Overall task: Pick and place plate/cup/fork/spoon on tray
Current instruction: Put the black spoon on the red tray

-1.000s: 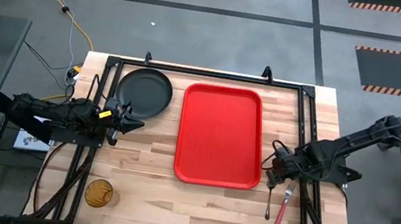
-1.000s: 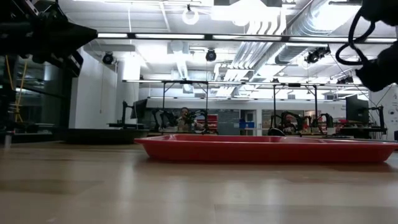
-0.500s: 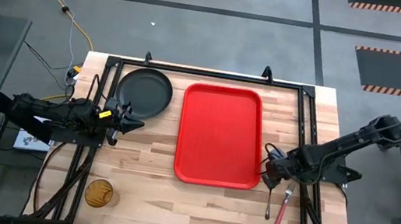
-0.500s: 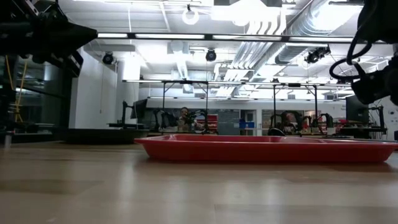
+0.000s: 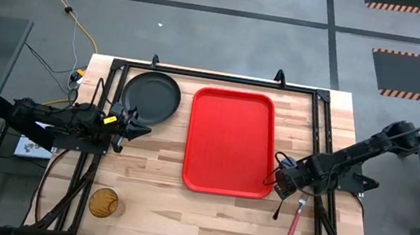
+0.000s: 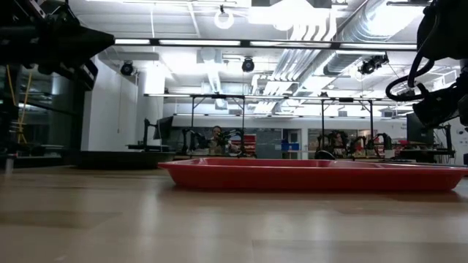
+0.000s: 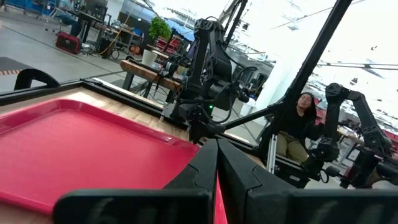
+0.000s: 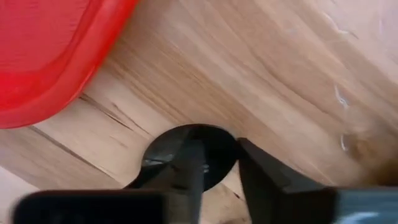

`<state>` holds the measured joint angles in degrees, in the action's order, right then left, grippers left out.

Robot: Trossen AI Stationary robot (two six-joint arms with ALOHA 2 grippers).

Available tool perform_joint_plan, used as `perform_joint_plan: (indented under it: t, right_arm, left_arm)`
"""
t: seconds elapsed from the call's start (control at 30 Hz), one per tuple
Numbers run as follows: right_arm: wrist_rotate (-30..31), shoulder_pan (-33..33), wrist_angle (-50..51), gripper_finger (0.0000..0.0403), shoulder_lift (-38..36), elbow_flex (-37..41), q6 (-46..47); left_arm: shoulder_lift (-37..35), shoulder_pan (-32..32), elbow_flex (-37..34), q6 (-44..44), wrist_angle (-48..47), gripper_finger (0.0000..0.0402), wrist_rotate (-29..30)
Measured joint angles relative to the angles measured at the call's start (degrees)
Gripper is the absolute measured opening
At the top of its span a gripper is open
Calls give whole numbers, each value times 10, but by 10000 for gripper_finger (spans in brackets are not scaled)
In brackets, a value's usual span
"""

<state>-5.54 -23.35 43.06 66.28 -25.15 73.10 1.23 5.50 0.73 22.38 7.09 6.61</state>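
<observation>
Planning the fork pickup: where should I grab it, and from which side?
Best take the fork by its red handle, mid-length, coming straight down and closing across its width. It lies flat on the table right of the tray, so only the top is open.

No legible text, label, brand, number or sign appears in any view. Striped hazard markings on the floor beyond the table carry no characters.

A light wooden butcher-block desk (image 5: 142, 190) carries the red tray (image 5: 231, 142) at its middle, the dark plate (image 5: 151, 97) just beside the tray's far left corner, the amber cup (image 5: 104, 201) near the front left edge, and the red-handled fork (image 5: 295, 218) right of the tray.
</observation>
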Motion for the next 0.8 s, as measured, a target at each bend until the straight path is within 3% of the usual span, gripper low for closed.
perform_joint_plan:
  t: [0.1, 0.8]
  right_arm:
    - [-8, 0, -5, 10, -20, 1, 3]
    - [-16, 0, 55, 0, -173, -23, 2]
  left_arm:
    - [0, 0, 0, 0, 0, 3, 0]
    - [0, 0, 0, 0, 0, 3, 0]
